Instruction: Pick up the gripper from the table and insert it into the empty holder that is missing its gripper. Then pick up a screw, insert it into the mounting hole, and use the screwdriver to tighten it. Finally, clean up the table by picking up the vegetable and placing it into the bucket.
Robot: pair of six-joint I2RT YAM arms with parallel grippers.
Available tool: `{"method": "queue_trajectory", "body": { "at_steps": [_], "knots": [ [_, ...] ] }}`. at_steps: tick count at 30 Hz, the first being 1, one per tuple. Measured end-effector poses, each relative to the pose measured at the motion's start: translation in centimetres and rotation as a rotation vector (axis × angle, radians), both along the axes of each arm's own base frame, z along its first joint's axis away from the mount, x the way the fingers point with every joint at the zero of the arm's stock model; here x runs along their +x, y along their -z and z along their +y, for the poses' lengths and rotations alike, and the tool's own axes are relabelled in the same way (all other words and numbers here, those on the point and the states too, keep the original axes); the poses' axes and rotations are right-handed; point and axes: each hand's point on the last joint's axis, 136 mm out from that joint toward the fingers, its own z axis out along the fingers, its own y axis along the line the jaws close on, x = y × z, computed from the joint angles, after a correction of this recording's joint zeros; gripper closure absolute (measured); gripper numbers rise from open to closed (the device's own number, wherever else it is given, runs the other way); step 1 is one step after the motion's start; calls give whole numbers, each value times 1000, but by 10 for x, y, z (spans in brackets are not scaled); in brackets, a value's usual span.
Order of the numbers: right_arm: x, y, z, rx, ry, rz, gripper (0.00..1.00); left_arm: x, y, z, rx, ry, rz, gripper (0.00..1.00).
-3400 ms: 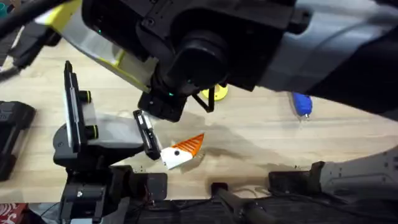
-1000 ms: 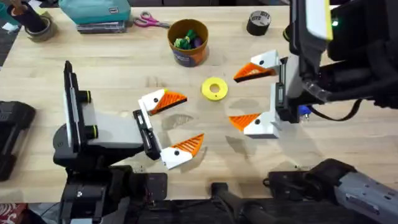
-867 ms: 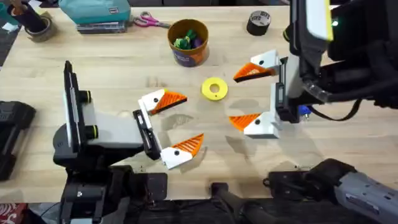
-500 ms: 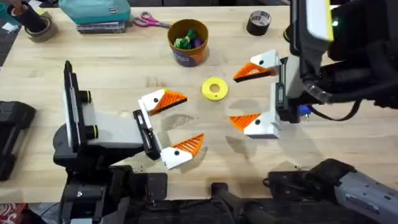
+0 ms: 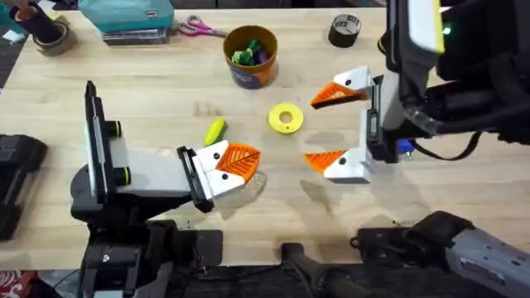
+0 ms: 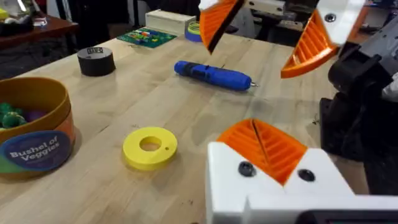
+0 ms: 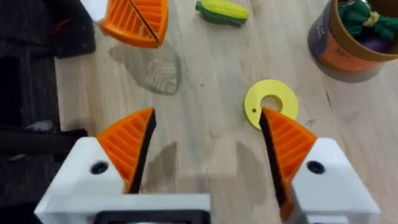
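Left of centre in the overhead view, the left gripper (image 5: 233, 162) has its two orange pads pressed flat together with nothing between them, pointing right. Just above it on the table (image 5: 149, 91) lies the vegetable (image 5: 215, 130), long axis tilted up to the right; which end is green cannot be told there. From the right wrist the vegetable (image 7: 222, 11) lies nearly level across the frame, green end to the left.

At centre right overhead, the right gripper (image 5: 329, 127) stands wide open and holds nothing, both orange tips pointing left, one above the other. A yellow disc (image 5: 286, 117) lies just left of its upper tip, with bare wood between the disc and the vegetable.

The bucket (image 5: 251, 55) sits at upper centre, upright, with green and purple toys inside; bare wood surrounds it. Its blue band reads "Bushel of Veggies" in the left wrist view (image 6: 31, 146).

The screwdriver (image 6: 212, 75) lies flat in that view, long axis running left to right and dipping slightly, clear table on all sides. Overhead, just a blue sliver of it (image 5: 404, 148) peeks out beside the right arm.

Along the far edge sit a black tape roll (image 5: 344, 30), scissors (image 5: 201, 30) and a teal box (image 5: 128, 14).
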Motion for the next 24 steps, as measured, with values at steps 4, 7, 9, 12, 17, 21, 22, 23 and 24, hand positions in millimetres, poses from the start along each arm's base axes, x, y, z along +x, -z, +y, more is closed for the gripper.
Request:
{"method": "queue_trajectory", "body": {
  "at_steps": [4, 7, 9, 12, 17, 21, 22, 23, 24],
  "knots": [
    [16, -1, -4, -3, 127, 13, 4, 0, 0, 0, 0, 0, 0, 988],
    [28, 5, -20, -51, 308, 67, 4, 0, 0, 0, 0, 0, 0, 988],
    [34, 6, -33, -92, 426, 98, 4, 0, 0, 0, 0, 0, 0, 988],
    [40, -7, -57, -155, 603, 111, 4, 0, 0, 0, 0, 0, 0, 988],
    [47, -50, -102, -217, 869, 52, 4, 0, 0, 0, 0, 0, 0, 988],
    [53, -81, -138, -220, 1055, 26, 5, 0, 0, 0, 0, 0, 0, 988],
    [55, -87, -148, -217, 1108, 26, 5, 0, 0, 0, 0, 0, 0, 988],
    [58, -91, -157, -214, 1153, 26, 5, 0, 0, 0, 0, 0, 0, 988],
    [61, -94, -166, -212, 1199, 27, 5, 0, 0, 0, 0, 0, 0, 988]
  ]
}}
